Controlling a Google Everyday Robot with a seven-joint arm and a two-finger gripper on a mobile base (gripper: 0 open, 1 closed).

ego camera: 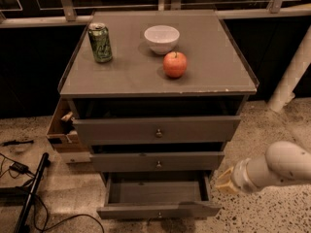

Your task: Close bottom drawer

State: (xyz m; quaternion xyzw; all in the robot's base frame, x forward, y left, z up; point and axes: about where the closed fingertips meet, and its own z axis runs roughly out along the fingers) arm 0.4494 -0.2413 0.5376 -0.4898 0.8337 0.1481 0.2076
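Note:
The bottom drawer [158, 210] of a grey three-drawer cabinet stands pulled far out, its empty inside showing; its slim front is at the lower edge of the view with a small knob [160, 214] at centre. The two drawers above it stick out a little. My gripper [224, 180] sits at the end of a white arm coming in from the right, just right of the open drawer's right side and slightly above it. It holds nothing that I can see.
On the cabinet top [121, 76] stand a green can [100, 42], a white bowl [162, 38] and a red apple [175, 64]. A cardboard box [62, 127] leans at the cabinet's left. Cables and a black pole [29, 193] lie on the floor at left. A white post [291, 72] stands at right.

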